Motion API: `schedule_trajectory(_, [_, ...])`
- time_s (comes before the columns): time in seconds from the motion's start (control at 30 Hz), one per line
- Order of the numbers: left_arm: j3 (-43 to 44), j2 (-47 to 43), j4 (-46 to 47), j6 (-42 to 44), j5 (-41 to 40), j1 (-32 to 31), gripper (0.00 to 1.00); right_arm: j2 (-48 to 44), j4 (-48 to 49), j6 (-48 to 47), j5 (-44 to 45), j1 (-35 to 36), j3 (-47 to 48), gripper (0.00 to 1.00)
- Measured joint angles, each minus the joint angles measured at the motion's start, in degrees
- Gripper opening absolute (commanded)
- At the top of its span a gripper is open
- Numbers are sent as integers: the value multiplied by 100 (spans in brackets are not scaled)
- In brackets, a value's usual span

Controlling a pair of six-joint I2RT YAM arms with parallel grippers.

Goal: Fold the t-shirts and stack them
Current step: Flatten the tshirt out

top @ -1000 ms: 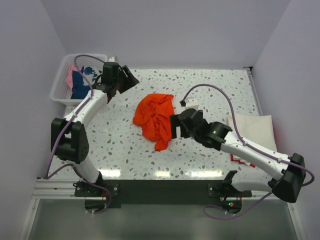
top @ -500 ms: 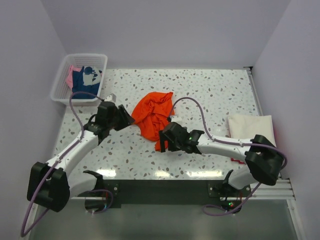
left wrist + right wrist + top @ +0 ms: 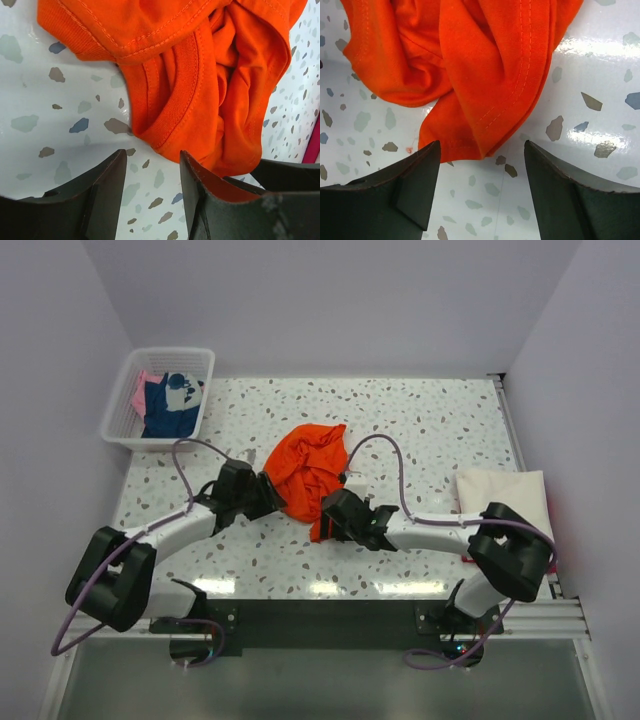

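1. Since a second ago my left arm has left the basket [image 3: 118,425] at 10 o'clock and come down beside the orange t-shirt [image 3: 310,470]. The shirt lies crumpled in the middle of the table [image 3: 440,430]. My right arm has also drawn in closer.
2. The left gripper [image 3: 152,160] is low at the shirt's 8 o'clock, fingers spread, with only bare table between them. The ribbed collar [image 3: 175,85] is just ahead.
3. The right gripper [image 3: 482,150] is at 5 o'clock, also spread. A hem corner [image 3: 450,142] lies at the gap, not pinched.
4. I judge each is placed to take one edge; folding has not begun.
5. A navy shirt [image 3: 165,412] and a pink shirt [image 3: 140,395] wait in the basket, and a cream shirt [image 3: 500,495] lies folded at 3 o'clock.
6. The bunched layers may be caught together, and the purple cable [image 3: 385,445] passes near.
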Motion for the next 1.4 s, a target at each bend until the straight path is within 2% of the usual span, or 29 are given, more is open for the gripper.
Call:
schedule_trajectory(0.2, [-33, 455, 404, -122, 101, -85, 50, 188, 114, 90, 157, 0, 15, 65])
schedule_trajectory(0.33, [-125, 734, 723, -295, 164, -107, 49, 291, 122, 144, 229, 0, 55, 53])
schedule_trajectory(0.37, [-125, 796, 861, -341, 188, -109, 47, 299, 116, 157, 249, 0, 55, 43])
schedule_trajectory(0.43, [-125, 909, 1054, -398, 225, -144, 43, 302, 111, 179, 330, 0, 63, 33])
schedule_trajectory(0.47, [-125, 962, 1143, -422, 245, -170, 41, 302, 94, 179, 345, 0, 79, 23])
schedule_trajectory(0.53, [-125, 1032, 1248, -503, 251, -219, 29, 302, 17, 177, 417, -4, 140, 14])
schedule_trajectory(0.57, [-125, 1058, 1246, -531, 249, -243, 13, 299, -44, 175, 470, -24, 184, 9])
schedule_trajectory(0.63, [-122, 1082, 1182, -564, 212, -258, 2, 260, -162, 166, 498, -76, 243, 5])
schedule_trajectory(0.67, [-103, 1075, 1082, -542, 181, -260, 0, 192, -254, 142, 498, -136, 256, 3])
schedule_trajectory(0.77, [20, 922, 645, -474, -37, -234, 0, -197, -621, 0, 444, -581, 256, 0])
schedule_trajectory(0.87, [225, 459, -24, -317, -289, -70, 0, -772, -914, -216, 321, -1351, 256, 0])
schedule_trajectory(0.97, [402, -238, -588, -52, -466, 413, 0, -1285, -1198, -492, 256, -2199, 282, 0])
schedule_trajectory(1.07, [529, -850, -1093, 256, -623, 1036, 0, -1414, -1624, -774, 258, -2964, 505, 0])
schedule_trajectory(1.2, [855, -1392, -1823, 673, -927, 1591, 0, -1421, -2046, -1069, 170, -3499, 826, 0])
schedule_trajectory(1.4, [1794, -1838, -2597, 1086, -1259, 1840, 0, -1598, -2612, -1449, 155, -3825, 1523, 0])
